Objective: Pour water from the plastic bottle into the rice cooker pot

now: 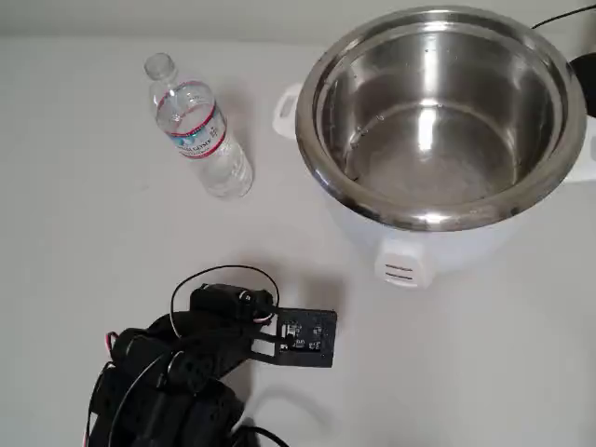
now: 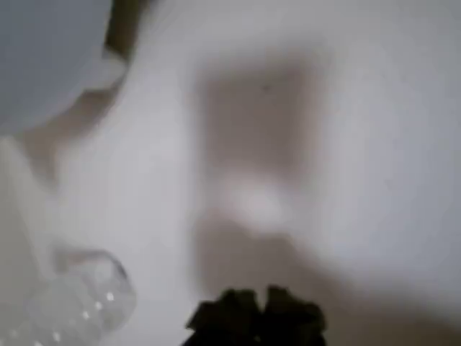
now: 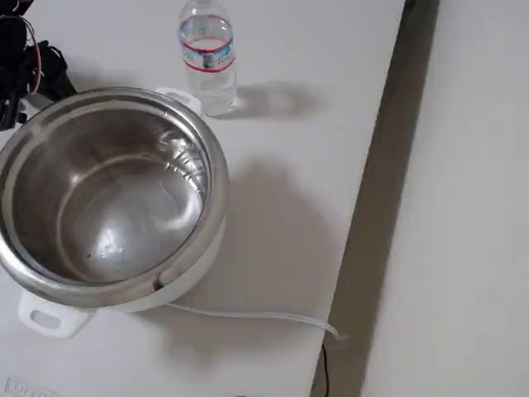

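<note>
The plastic bottle (image 1: 196, 126) stands upright and capless on the white table, left of the cooker, with clear water (image 1: 226, 170) in its lower part. It stands behind the cooker in the fixed view (image 3: 207, 58) and is a blur at the lower left of the wrist view (image 2: 79, 303). The rice cooker pot (image 1: 310, 130) is a shiny steel bowl in a white cooker body (image 1: 438, 251), rim (image 3: 216, 169) wide open. My black arm (image 1: 186, 363) is folded low, well short of the bottle. My gripper (image 2: 256, 313) shows as dark tips pressed together, holding nothing.
A white power cord (image 3: 248, 316) trails from the cooker to the table's right edge (image 3: 372, 207). A dark object (image 1: 587, 79) sits by the cooker's far side. Open tabletop lies between my arm and the bottle.
</note>
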Tool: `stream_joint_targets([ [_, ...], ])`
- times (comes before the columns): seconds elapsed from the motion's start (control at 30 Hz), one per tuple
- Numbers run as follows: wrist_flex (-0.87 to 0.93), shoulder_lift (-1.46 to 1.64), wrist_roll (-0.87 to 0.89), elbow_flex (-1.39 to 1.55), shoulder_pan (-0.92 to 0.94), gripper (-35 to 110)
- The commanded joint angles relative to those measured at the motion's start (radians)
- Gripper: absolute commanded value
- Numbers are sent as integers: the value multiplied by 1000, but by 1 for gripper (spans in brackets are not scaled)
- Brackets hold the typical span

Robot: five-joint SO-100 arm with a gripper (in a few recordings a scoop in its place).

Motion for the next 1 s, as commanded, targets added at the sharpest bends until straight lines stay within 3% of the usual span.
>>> stream_joint_targets([
  [0.0, 8, 8, -14, -2, -9, 0],
  [0.2, 8, 9, -146, -2, -98, 1],
  [0.37, -6, 9, -838, 64, -184, 1],
  [0.47, -46, 11, -1088, 81, -206, 6],
  [0.6, -324, 11, -1269, 91, -183, 24],
  [0.8, -676, -20, -1335, 104, -313, 44],
  [0.97, -1229, -476, -1365, 103, -354, 53],
])
